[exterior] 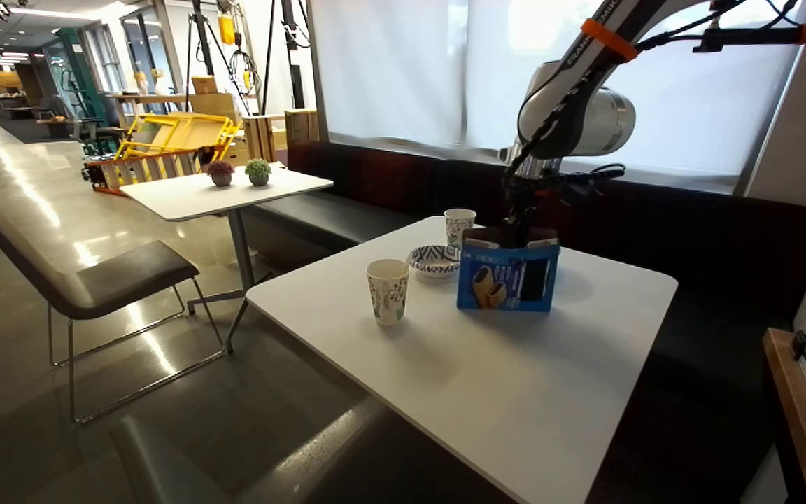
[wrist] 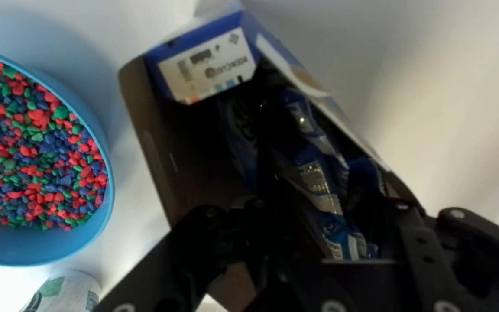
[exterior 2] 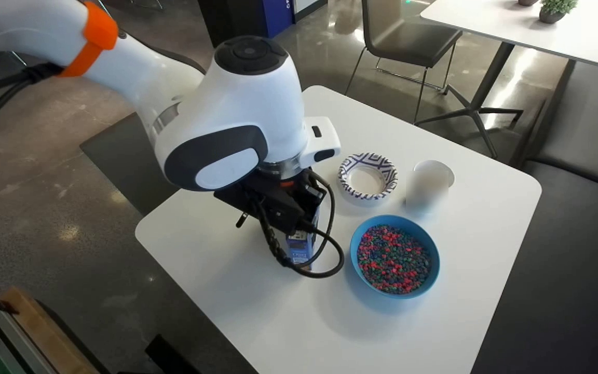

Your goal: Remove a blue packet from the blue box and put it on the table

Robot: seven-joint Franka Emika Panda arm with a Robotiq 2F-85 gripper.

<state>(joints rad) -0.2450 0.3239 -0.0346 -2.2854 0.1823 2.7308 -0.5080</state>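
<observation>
Blue packets (wrist: pixel 319 177) in the blue box (exterior: pixel 506 280) (fingers (wrist: pixel 271 199) spread among them), coloured granules (wrist: pixel 33 151) in the bowl (wrist: pixel 33 247)

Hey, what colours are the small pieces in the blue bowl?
The small pieces are red, green and blue, clearest in the wrist view.

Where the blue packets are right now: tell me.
In the wrist view, the blue packets lie inside the open blue box, most plainly along its right-hand wall; the bowl of coloured bits stands left of the box.
</observation>
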